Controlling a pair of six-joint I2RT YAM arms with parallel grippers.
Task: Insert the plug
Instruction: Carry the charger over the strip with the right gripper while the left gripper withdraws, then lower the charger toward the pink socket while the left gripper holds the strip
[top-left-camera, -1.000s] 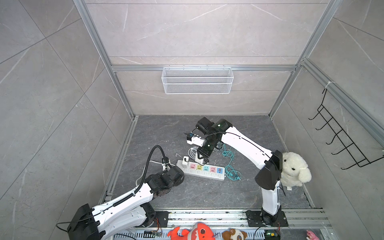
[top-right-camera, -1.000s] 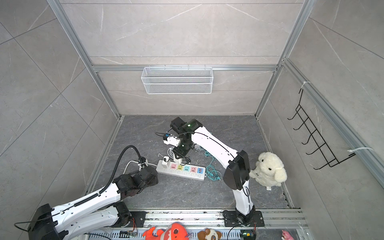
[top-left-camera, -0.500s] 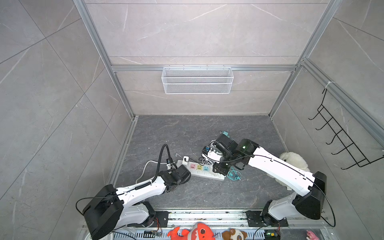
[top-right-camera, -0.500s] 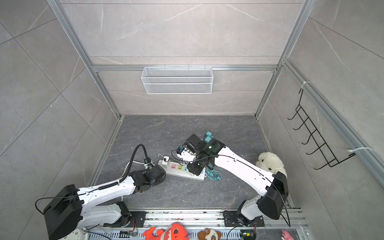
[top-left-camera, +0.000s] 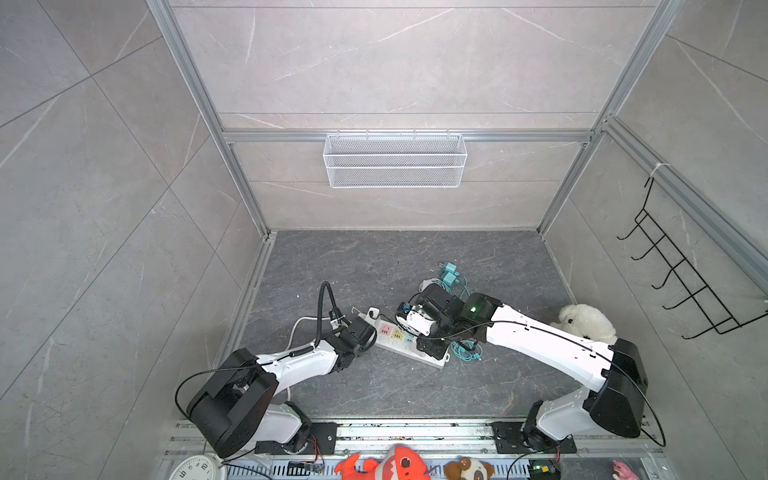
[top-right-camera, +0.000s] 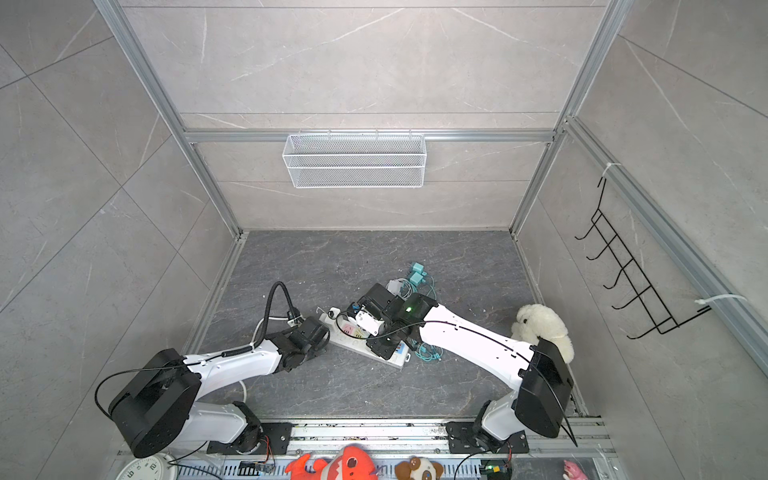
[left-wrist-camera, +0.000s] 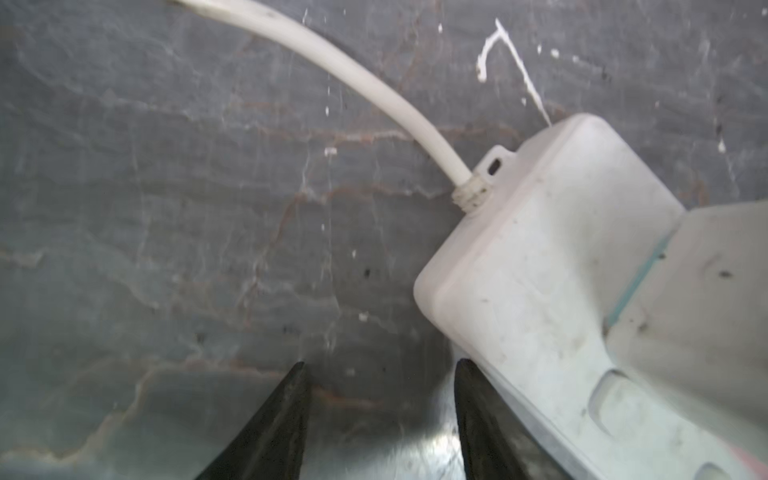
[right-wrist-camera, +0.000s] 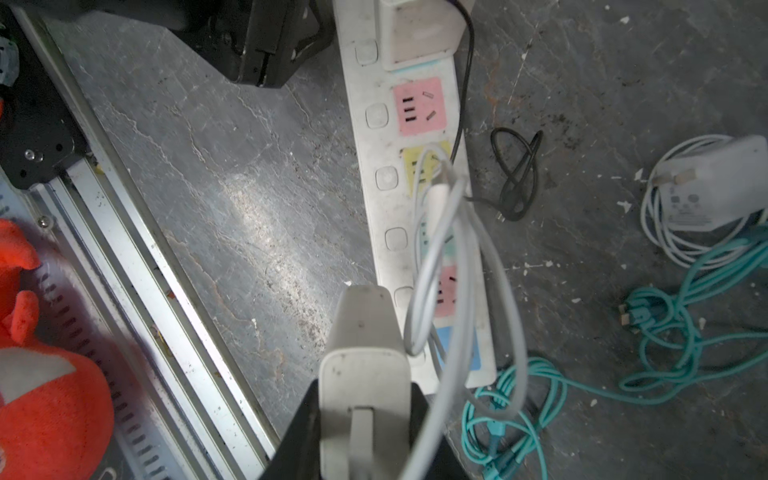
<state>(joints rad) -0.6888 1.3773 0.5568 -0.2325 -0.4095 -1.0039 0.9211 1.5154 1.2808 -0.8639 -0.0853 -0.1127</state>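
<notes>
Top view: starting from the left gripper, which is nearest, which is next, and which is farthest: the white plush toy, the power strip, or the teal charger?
1. Power strip: right beside the left gripper.
2. Teal charger: farther back on the floor, toward the right.
3. White plush toy: by the right wall.

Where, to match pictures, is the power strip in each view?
Top view: power strip on the floor, centre.
Top view: strip, same place.
Left wrist: cord end of strip, beside a fingertip.
Right wrist: strip mostly shown, beyond the held plug.
Landmark: white charger plugged in near the cord.
</notes>
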